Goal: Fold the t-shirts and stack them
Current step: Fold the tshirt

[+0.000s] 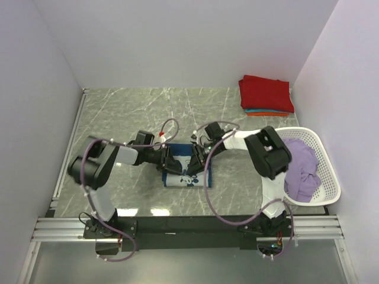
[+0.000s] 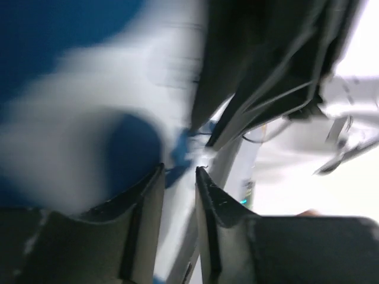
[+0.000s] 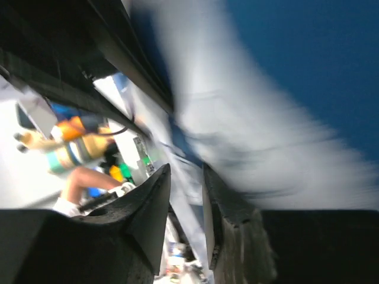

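Well, the blue t-shirt (image 1: 179, 180) sits as a small folded packet with a white print, on the marble-patterned table (image 1: 130, 112) near its front edge, about midway between the two arm bases. Both arms reach inward and low, elbows bent, so the left gripper (image 1: 172, 161) and right gripper (image 1: 192, 161) meet nearly nose to nose over the packet's near half. Both wrist views are blurred. In each, the fingers are drawn to a narrow slot with blue-and-white cloth showing beyond it. Off to the right, a purple shirt (image 1: 302, 165) is heaped in the white basket (image 1: 328, 160). A folded red stack (image 1: 265, 93) lies in the far right corner.
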Available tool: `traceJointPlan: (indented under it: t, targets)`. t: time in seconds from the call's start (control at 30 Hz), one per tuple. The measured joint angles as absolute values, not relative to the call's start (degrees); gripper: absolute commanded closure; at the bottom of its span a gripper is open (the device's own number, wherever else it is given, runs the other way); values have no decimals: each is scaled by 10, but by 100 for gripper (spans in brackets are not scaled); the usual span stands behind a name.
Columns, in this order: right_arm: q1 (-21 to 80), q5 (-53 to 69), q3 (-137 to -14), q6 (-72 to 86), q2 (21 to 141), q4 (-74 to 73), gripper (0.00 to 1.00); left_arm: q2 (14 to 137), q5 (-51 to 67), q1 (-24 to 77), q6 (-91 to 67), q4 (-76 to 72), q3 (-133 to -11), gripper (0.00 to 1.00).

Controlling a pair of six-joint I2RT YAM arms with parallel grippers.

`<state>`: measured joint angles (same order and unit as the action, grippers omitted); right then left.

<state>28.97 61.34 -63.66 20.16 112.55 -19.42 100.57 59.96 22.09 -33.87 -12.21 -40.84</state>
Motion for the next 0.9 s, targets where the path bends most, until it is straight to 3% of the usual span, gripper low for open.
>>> traceJointPlan:
  t: [0.17, 0.43, 0.67, 0.9]
  targets:
    - [243, 652, -656, 177, 1212, -203, 66, 1116, 646, 159, -340, -90, -443, 66]
    - [183, 606, -637, 142, 1151, -242, 69, 1025, 624, 131, -268, -42, -429, 63]
    - [287, 621, -568, 168, 996, -185, 73, 856, 628, 220, -235, -43, -402, 67]
    - [341, 630, -579, 168, 1130, -173, 76, 977, 616, 251, -238, -48, -375, 70]
